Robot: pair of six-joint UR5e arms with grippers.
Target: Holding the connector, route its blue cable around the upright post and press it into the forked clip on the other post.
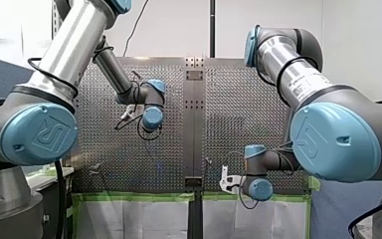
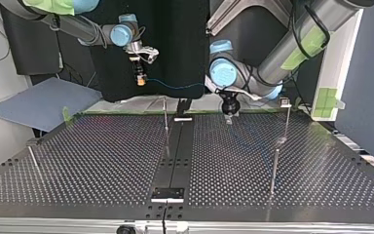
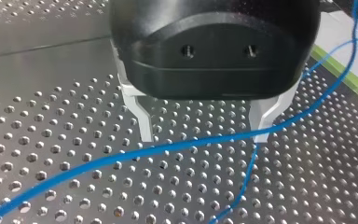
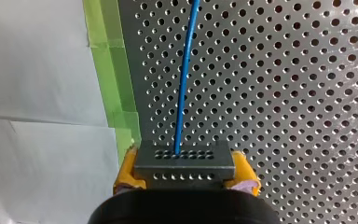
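Observation:
My right gripper [image 4: 185, 173] is shut on the grey connector [image 4: 184, 161], its yellow pads [image 4: 125, 173] on either side. The blue cable [image 4: 182, 93] leaves the connector and runs ahead over the perforated plate. In the top view my right gripper [image 2: 140, 80] hangs above the table's far edge, and the cable [image 2: 175, 87] sags across to my left gripper [image 2: 229, 117]. My left gripper [image 3: 204, 136] is open just above the plate; the cable [image 3: 135, 153] crosses at its metal fingertips [image 3: 144, 128] without being gripped. An upright post [image 2: 165, 117] stands between the grippers.
Two more thin posts stand at the top view's right: a far one [image 2: 287, 122] with a small block on top and a nearer one [image 2: 274, 168]. A short peg [image 2: 33, 158] leans at the left. A black centre strip [image 2: 175, 156] divides the perforated table [image 2: 102, 161].

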